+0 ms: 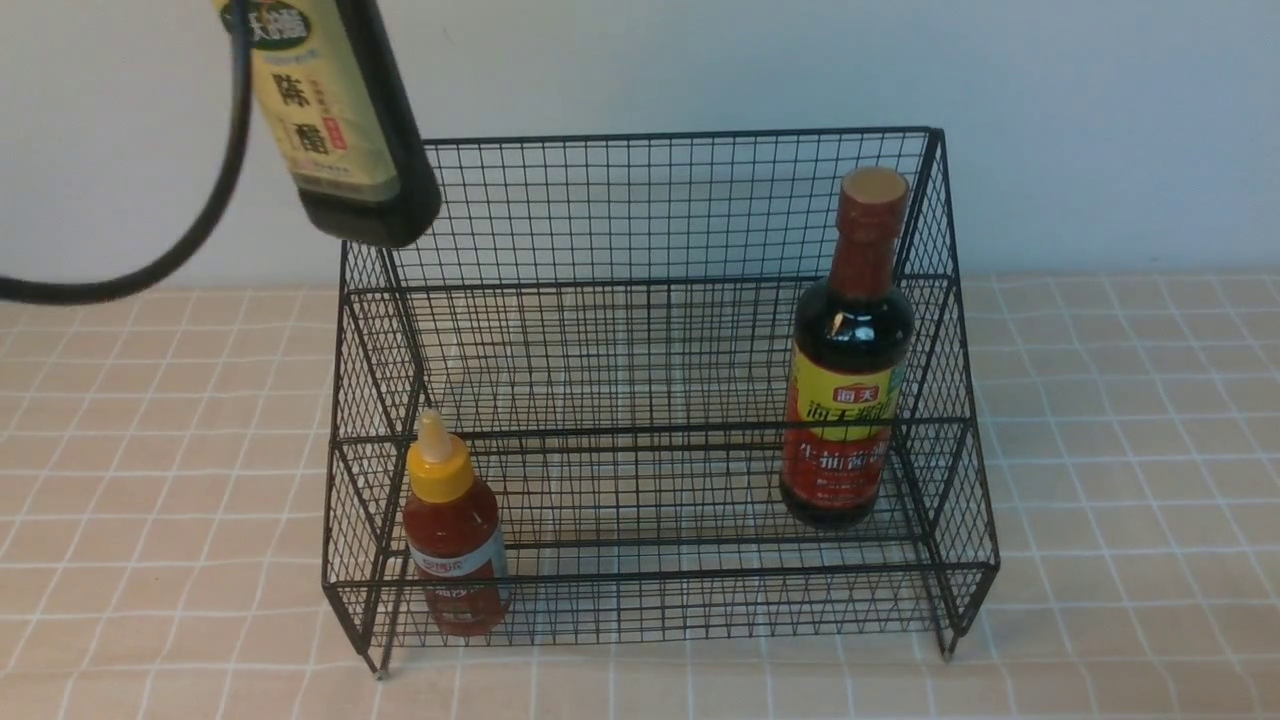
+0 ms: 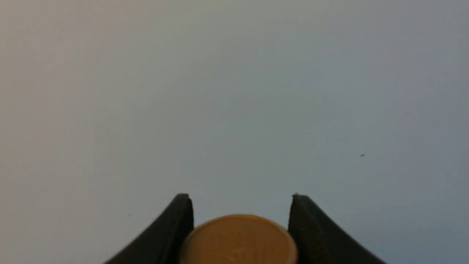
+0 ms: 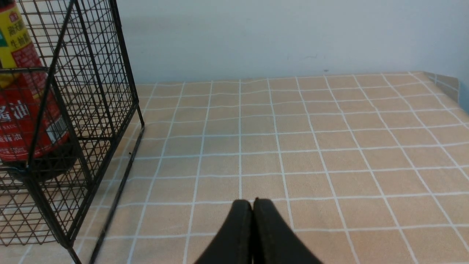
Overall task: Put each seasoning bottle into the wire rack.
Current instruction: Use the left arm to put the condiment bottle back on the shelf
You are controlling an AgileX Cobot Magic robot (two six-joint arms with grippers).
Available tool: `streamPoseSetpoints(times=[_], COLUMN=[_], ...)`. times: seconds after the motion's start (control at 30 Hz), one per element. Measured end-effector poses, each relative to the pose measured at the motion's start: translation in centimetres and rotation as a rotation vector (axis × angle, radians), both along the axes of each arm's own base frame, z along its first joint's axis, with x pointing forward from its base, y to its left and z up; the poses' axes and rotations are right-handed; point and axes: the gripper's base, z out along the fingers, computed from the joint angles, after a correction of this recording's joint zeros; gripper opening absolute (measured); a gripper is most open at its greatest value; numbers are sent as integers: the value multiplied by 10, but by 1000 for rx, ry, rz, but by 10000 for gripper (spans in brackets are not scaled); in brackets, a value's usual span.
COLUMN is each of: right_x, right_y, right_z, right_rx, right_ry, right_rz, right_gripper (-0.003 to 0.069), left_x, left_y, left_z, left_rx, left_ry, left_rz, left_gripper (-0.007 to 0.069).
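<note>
The tall dark bottle (image 1: 340, 120) with the beige label hangs tilted in the air above the back left corner of the black wire rack (image 1: 660, 200). Its gold cap (image 2: 238, 242) sits between the two black fingers of my left gripper (image 2: 240, 200), which is shut on it. Inside the rack, the small red sauce bottle (image 1: 452, 530) with a yellow nozzle cap stands at the front left. The dark bottle (image 1: 848, 360) with a red neck stands on the right. My right gripper (image 3: 253, 201) is shut and empty, low over the table right of the rack (image 3: 91, 73).
A black cable (image 1: 190, 230) loops down at the far left in the front view. The checked beige tablecloth (image 3: 329, 146) spreads out beside the rack, with a pale wall (image 1: 1100, 120) behind.
</note>
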Motion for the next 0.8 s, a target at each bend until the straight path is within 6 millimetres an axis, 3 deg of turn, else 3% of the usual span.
streamPoseSetpoints(times=[0.3, 0.53, 0.8], right_x=[0, 0, 0], right_y=[0, 0, 0], right_z=[0, 0, 0], right_rx=[0, 0, 0], right_ry=[0, 0, 0], right_rz=[0, 0, 0], right_gripper=[-14, -14, -14], left_x=[39, 55, 72], left_y=[-20, -25, -32], left_z=[-34, -59, -101], left_rx=[19, 45, 111], left_ry=[82, 175, 392], left_rz=[-24, -29, -51], left_gripper=[301, 301, 301])
